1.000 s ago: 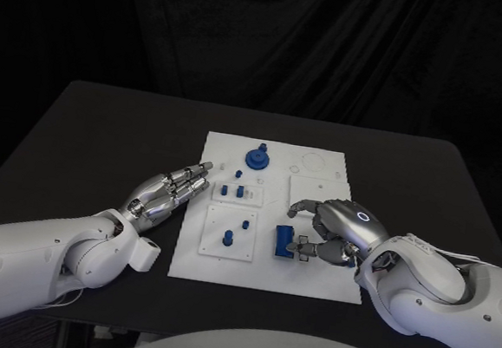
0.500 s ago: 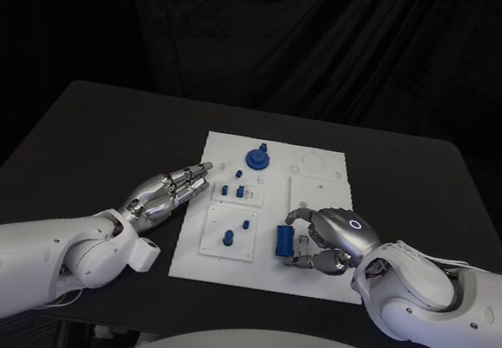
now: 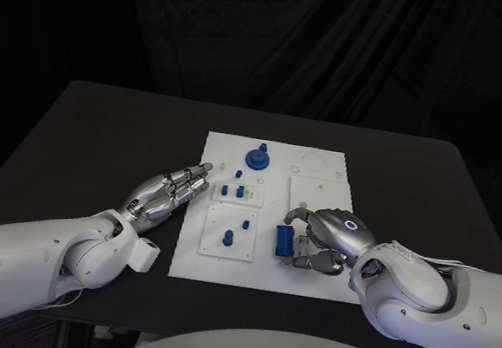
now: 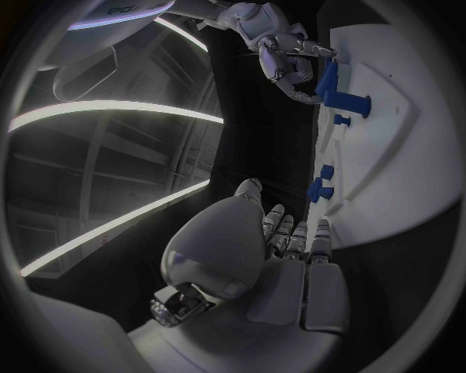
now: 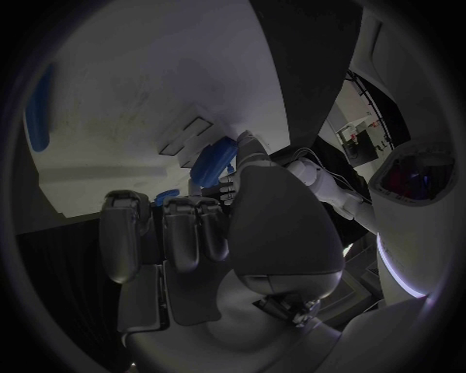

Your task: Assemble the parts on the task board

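Your right hand (image 3: 328,236) sits low on the task board (image 3: 264,277), its fingers curled around the long blue part (image 3: 282,240) near the board's middle; from the left wrist view its finger and thumb are at opposite ends of the part (image 4: 327,81), not yet closed on it. Your left hand (image 3: 171,191) rests at the board's left edge, fingers straight and close together, holding nothing. Smaller blue parts (image 3: 241,192) stand in the board just beside its fingertips.

A black table (image 3: 105,132) spans the middle of the frame, its far edge crossing the upper half. Dark draped cloth (image 3: 283,38) fills the top.
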